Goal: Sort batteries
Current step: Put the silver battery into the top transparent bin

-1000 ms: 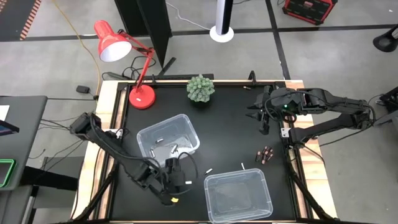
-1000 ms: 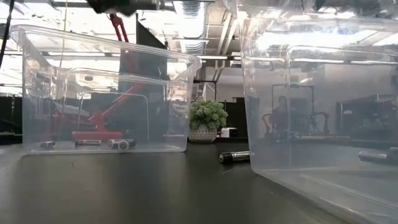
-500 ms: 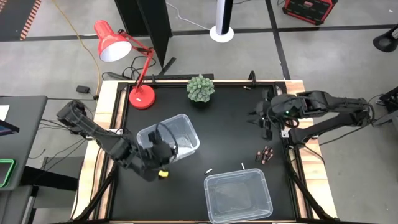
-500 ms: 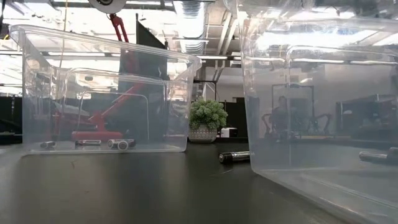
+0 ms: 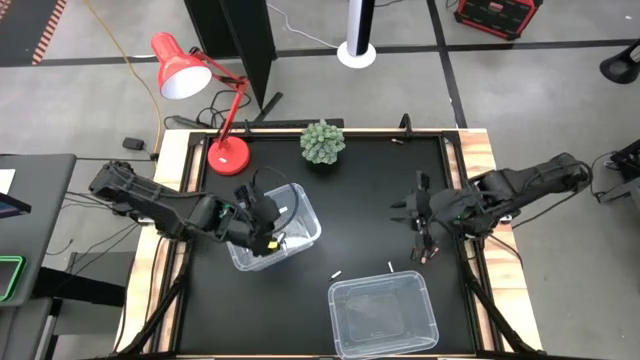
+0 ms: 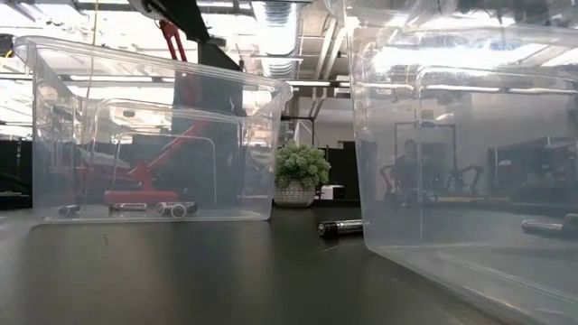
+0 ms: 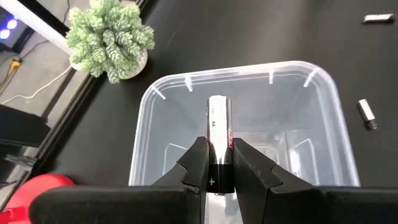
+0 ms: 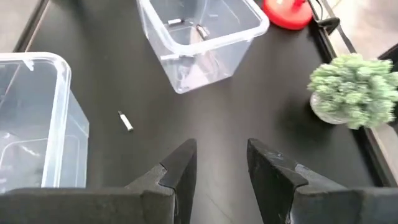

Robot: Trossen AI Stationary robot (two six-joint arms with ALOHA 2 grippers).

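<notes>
My left gripper [image 5: 268, 232] hangs over the clear left bin [image 5: 290, 215], shut on a whitish-silver battery [image 7: 219, 124] with a dark near end. Several batteries [image 6: 172, 209] lie on that bin's floor. My right gripper [image 8: 221, 162] is open with nothing between its fingers. It hovers over the table's right part [image 5: 420, 228], high up near a small cluster of dark batteries [image 5: 430, 252]. Two loose batteries [image 5: 337, 272] [image 5: 390, 266] lie flat on the black table between the bins. My left gripper pinches the battery's dark near end [image 7: 215, 177] between its two fingers [image 7: 198, 163]. The battery lies along the fingers and sticks out ahead of their tips. The fingers slant downward over the bin, and the battery is lifted clear above the bin's opening.
A second clear bin [image 5: 383, 315] stands at the near edge. A potted plant [image 5: 322, 142] and a red desk lamp [image 5: 228, 152] stand along the far edge. In the low view a dark battery [image 6: 340, 227] lies between the two bins.
My left gripper has risen and gone from the near edge toward the far edge, carrying the battery over the left bin, and has tipped more level. My right gripper has gone toward the near edge and sunk a little, toward the dark batteries.
</notes>
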